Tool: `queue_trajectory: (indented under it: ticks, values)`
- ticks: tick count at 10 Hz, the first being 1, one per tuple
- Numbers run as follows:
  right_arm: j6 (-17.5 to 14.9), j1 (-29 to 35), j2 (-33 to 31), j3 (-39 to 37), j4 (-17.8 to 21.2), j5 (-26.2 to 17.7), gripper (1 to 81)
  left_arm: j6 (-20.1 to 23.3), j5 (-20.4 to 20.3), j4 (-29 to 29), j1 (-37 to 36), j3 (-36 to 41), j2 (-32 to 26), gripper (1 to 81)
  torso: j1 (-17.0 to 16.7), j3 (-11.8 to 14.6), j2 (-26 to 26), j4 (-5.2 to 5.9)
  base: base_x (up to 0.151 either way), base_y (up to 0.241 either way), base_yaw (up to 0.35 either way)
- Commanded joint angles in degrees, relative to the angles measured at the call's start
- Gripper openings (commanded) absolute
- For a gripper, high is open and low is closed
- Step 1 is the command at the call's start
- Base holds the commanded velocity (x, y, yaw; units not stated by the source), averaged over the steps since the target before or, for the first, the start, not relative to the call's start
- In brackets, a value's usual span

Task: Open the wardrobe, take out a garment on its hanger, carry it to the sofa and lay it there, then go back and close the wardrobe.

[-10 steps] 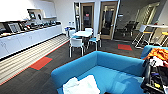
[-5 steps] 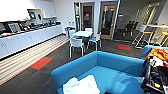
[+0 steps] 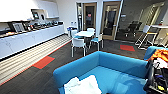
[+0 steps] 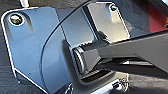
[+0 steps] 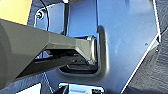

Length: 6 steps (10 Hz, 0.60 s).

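The bright blue sofa (image 3: pixel 112 65) takes up the lower middle of the head view, its curved back facing the room. On its seat, at the near edge, lies the white garment (image 3: pixel 81 86), crumpled and flat on the cushion. I cannot make out the hanger in the folds of the fabric. The wrist views show the robot's own dark plate and jointed bar over dark carpet.
A white table (image 3: pixel 85 33) with white chairs (image 3: pixel 78 43) stands beyond the sofa. A long white kitchen counter (image 3: pixel 30 40) runs along the left wall. Wooden doors (image 3: pixel 110 20) are at the back. Orange and white clothes (image 3: pixel 162 55) are piled at the right, above dark equipment (image 3: pixel 155 77).
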Motion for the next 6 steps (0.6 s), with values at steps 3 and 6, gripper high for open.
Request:
queue_trajectory:
  ticks: [3, 6]
  values:
    - [-0.2, 1.1, 0.2, 0.1, -0.3, -2.8, 81.1, -0.2, 2.0, -0.1, -1.6, 0.4, -0.1, 81.1, 0.0, 0.0, 0.0, 0.0, 0.0, 0.0, 0.251]
    - [-0.2, 0.9, 0.0, 0.1, -0.3, -2.8, 81.1, -0.2, 2.1, 0.1, -1.7, -0.1, 0.2, 81.1, 0.0, 0.0, 0.0, 0.0, 0.0, 0.0, 0.253]
